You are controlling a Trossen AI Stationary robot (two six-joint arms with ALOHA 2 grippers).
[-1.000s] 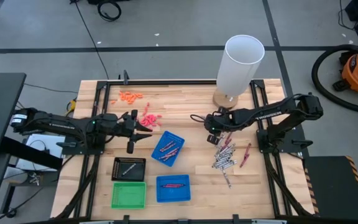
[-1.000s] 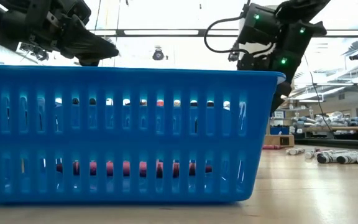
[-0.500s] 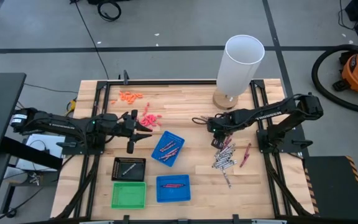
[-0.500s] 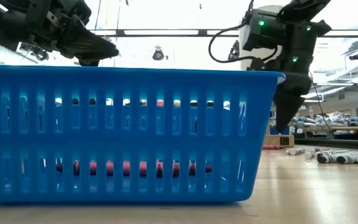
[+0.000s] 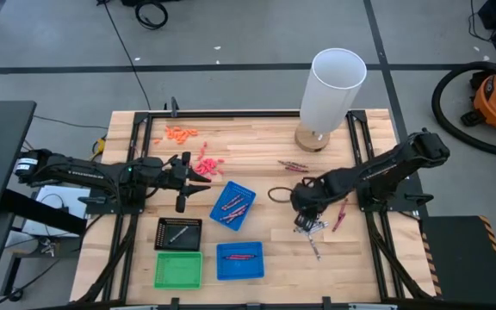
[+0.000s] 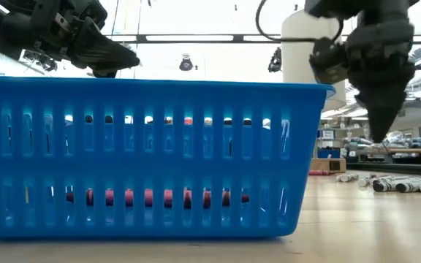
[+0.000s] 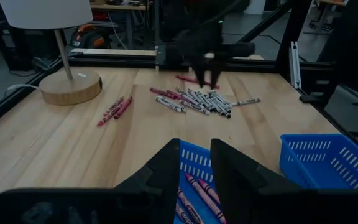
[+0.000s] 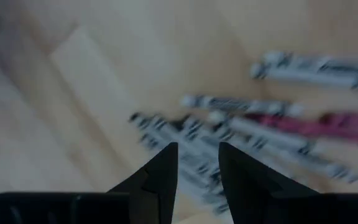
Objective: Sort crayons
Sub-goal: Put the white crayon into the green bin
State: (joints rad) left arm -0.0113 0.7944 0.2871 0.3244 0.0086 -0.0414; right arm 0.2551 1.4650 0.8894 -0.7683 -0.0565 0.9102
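R gripper has swung from near the lamp base down over the loose crayon pile, fingers pointing at the grey-silver sticks w/ a narrow gap between them, nothing grasped. A maroon crayon lies just past the tips, among the grey ones. Three red crayons sit well behind it, nr the lamp. L gripper hasn't shifted: hovers beside the tilted blue tray holding red crayons, jaws slightly apart, empty.
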